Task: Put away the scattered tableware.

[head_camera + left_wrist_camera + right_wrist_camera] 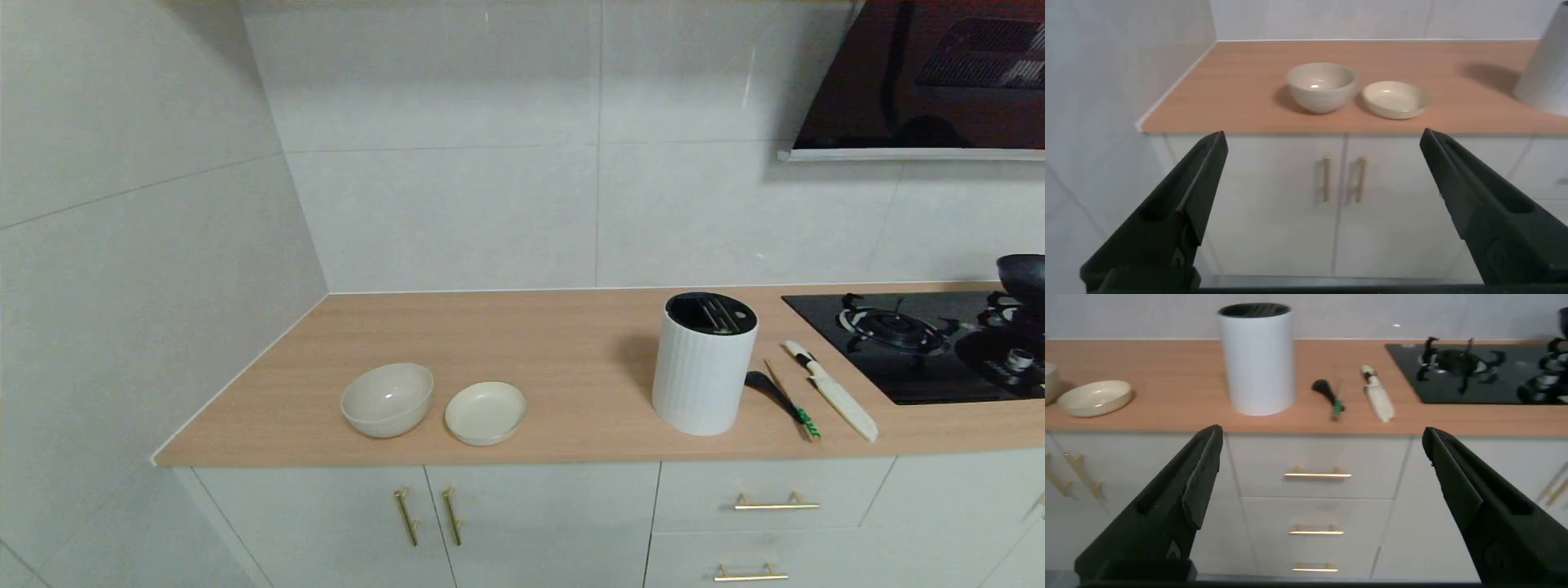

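On the wooden counter (531,351) sit a cream bowl (387,398) (1321,85) and a shallow cream dish (486,412) (1395,98) (1094,397) side by side. A white ribbed utensil holder (704,363) (1257,356) stands to their right. Beside it lie a black spoon (771,387) (1324,389), chopsticks (790,400) with a green end, and a white-bladed knife (831,391) (1377,393). My left gripper (1321,192) is open, held in front of the cabinet doors, away from the counter. My right gripper (1319,490) is open, facing the drawers below the holder.
A black gas hob (914,339) (1478,367) with a dark pot (1022,278) takes up the counter's right end. Tiled walls close the back and left. Below are cabinet doors with gold handles (429,514) (1341,178) and drawers (775,504) (1317,474).
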Tool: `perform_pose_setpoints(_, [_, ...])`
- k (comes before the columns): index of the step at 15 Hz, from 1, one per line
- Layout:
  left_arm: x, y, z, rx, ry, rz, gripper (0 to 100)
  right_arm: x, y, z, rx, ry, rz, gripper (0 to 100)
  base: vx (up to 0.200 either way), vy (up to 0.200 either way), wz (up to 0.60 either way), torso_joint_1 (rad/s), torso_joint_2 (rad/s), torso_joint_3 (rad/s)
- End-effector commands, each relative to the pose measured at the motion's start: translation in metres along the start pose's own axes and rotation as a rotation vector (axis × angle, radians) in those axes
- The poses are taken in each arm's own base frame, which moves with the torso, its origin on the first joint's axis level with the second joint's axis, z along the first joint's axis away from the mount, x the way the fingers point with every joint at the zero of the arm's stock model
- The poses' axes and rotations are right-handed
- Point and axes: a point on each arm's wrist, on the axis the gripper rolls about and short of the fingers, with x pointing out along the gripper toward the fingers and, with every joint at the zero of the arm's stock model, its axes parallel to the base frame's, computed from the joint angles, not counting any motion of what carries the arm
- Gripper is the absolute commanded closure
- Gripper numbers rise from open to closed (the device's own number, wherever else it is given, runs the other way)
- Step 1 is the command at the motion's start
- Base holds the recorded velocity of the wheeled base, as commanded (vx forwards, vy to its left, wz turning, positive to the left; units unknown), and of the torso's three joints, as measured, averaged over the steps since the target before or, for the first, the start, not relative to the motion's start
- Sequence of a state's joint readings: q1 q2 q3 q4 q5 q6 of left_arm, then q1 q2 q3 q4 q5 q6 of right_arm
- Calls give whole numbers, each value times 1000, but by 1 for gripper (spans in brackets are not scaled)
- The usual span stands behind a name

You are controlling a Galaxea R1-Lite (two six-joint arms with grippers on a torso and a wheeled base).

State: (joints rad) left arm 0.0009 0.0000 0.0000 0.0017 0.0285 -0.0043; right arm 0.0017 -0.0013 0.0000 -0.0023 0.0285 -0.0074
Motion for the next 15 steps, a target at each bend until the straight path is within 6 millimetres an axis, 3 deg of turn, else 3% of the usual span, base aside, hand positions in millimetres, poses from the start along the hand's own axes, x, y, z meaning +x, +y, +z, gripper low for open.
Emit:
perform_pose_setpoints(1, [0,0,0,0,0,1,0,0,0,0,0,1,2,0,0,200,0,7,2,12])
perform_pose_setpoints(15, [0,0,0,0,0,1,0,0,0,0,0,1,0,0,0,200,0,2,2,1])
